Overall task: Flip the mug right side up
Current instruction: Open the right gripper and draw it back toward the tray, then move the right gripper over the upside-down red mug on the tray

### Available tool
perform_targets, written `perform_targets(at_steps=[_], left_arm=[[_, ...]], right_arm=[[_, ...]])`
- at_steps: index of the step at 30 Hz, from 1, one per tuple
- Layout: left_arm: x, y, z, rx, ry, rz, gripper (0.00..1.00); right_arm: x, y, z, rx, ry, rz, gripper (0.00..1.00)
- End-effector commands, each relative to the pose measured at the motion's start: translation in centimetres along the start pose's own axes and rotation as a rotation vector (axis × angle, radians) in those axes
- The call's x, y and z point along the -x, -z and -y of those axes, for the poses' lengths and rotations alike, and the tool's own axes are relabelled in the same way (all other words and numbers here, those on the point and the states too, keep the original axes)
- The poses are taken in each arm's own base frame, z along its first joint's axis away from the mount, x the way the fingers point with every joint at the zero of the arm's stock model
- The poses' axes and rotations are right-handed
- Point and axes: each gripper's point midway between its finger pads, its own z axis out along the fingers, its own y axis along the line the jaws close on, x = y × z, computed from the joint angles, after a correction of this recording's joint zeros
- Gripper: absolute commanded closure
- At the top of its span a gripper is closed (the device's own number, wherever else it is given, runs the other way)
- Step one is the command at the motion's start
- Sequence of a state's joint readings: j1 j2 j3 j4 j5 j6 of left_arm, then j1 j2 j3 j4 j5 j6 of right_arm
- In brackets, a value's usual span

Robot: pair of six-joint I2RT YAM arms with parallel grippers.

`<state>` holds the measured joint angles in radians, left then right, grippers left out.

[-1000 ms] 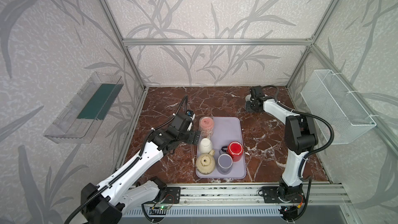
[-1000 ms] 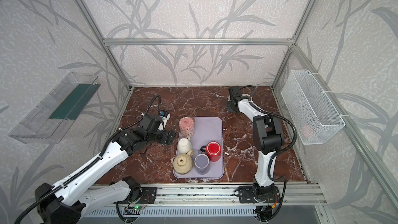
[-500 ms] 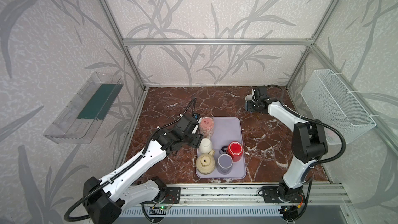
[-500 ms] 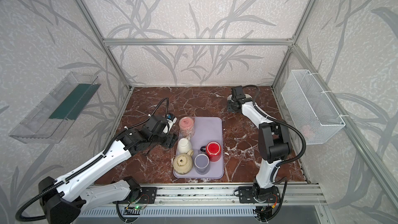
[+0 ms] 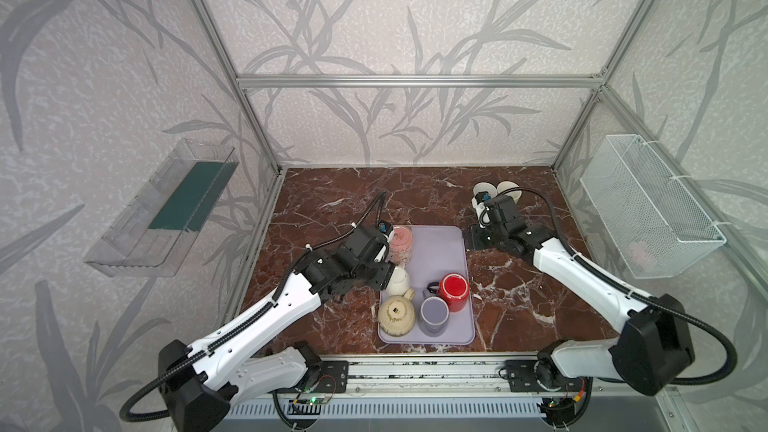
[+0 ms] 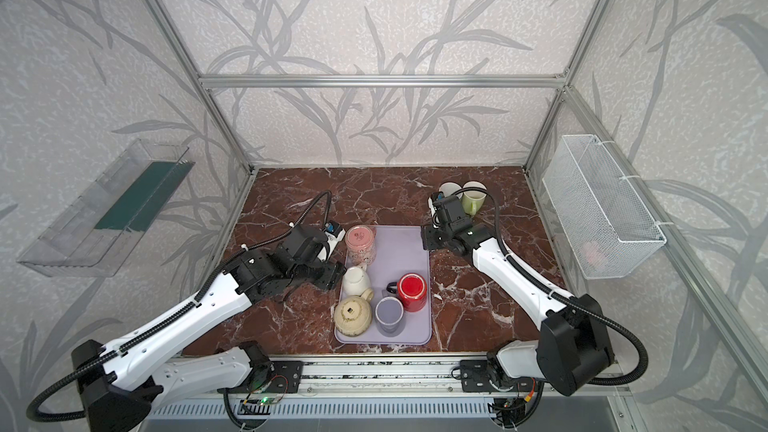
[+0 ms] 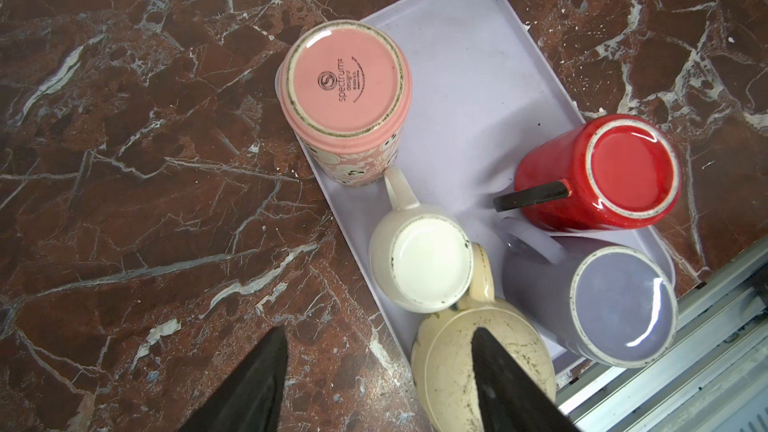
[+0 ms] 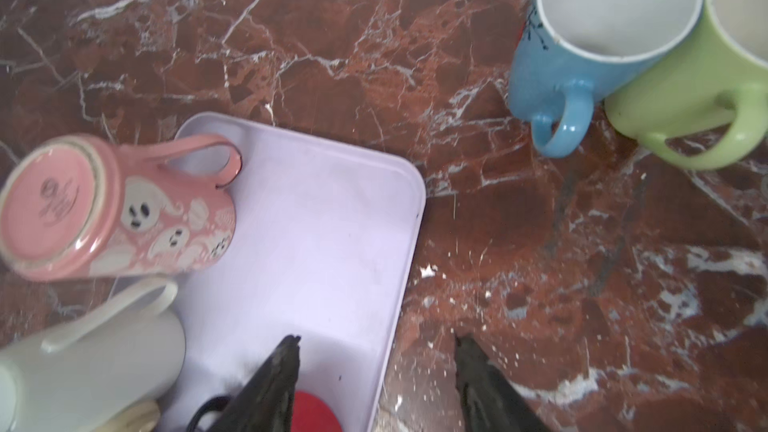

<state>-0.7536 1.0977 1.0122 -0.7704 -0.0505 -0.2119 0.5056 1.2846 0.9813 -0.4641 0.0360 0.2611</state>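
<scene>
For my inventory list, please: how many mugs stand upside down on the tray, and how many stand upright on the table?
Upside down on the tray: 5 (pink mug, white mug, beige mug, lilac mug, red mug)
Upright on the table: 2 (blue mug, green mug)
Total: 7 mugs

Cell backdrop, seen from my end.
Three walls (image 5: 395, 27) of pale grey paper with a leaf print, set in an aluminium frame (image 5: 415, 81). Red-brown marble floor (image 5: 332, 197) with white veins. I see a clear plastic shelf (image 5: 166, 209) with a green insert on the left wall, a white wire basket (image 5: 648, 209) on the right wall. Light is soft and even.
</scene>
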Motion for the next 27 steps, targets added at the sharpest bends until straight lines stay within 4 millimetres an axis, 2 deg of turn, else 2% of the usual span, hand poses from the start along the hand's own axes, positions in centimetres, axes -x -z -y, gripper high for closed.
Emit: perform_targets(at_steps=[1, 7, 14, 21, 27], left_arm=[[0.9, 0.0, 0.5, -0.01, -0.001, 0.013, 0.3], [0.0, 0.0, 0.2, 0.001, -0.007, -0.017, 0.28], [-0.8, 1.5, -0.7, 0.034, 0.005, 0.002, 0.26], [-0.9, 0.8, -0.4, 0.017, 0.026, -0.002, 0.26], [0.9, 0.3, -0.3, 0.033, 0.003, 0.023, 0.23]], right_arm=[[-2.6, 2.1, -0.5, -0.013, 0.032, -0.039, 0.38], [-7.1, 4.9, -2.0, 0.031, 0.05, -0.109, 0.37], [-10.8, 7.0, -2.5, 0.073, 0.019, -0.164, 0.37], [-13.9, 5.9, -3.2, 0.119, -0.016, -0.229, 0.37], [-15.4, 4.8, -4.8, 0.164, -0.022, -0.238, 0.36]])
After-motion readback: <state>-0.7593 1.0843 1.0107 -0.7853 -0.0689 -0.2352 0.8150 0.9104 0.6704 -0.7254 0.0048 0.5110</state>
